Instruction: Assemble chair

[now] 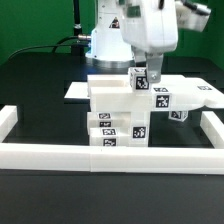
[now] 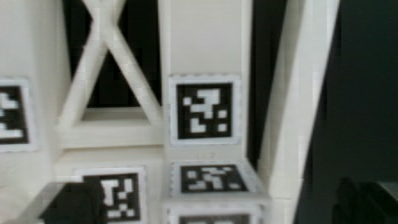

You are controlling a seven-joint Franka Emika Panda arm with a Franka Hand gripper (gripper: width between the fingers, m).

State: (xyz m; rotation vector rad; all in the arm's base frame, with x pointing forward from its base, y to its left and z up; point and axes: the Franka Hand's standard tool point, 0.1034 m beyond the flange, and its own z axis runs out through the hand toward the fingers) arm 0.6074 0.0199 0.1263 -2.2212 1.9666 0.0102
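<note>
We see the chair (image 1: 118,118) as a stack of white blocky parts standing at the middle of the black table (image 1: 40,80), each part carrying square black-and-white tags. Its lowest tagged part sits against the long low white border rail (image 1: 60,155) that runs across at the six o'clock side of the exterior view, and flat white pieces spread out from the stack toward three o'clock. A small cube sits on the top of the stack, tagged on its face.

The gripper (image 1: 143,72) hangs right at that cube, at about twelve o'clock from the stack, with the arm's white body above it. In the wrist view we look close onto the chair (image 2: 169,120): white bars, a crossed brace and several tags, somewhat blurred. The fingers themselves can be seen in both pictures; they appear parted around the cube rather than pressed on it, though we cannot tell for sure.
</note>
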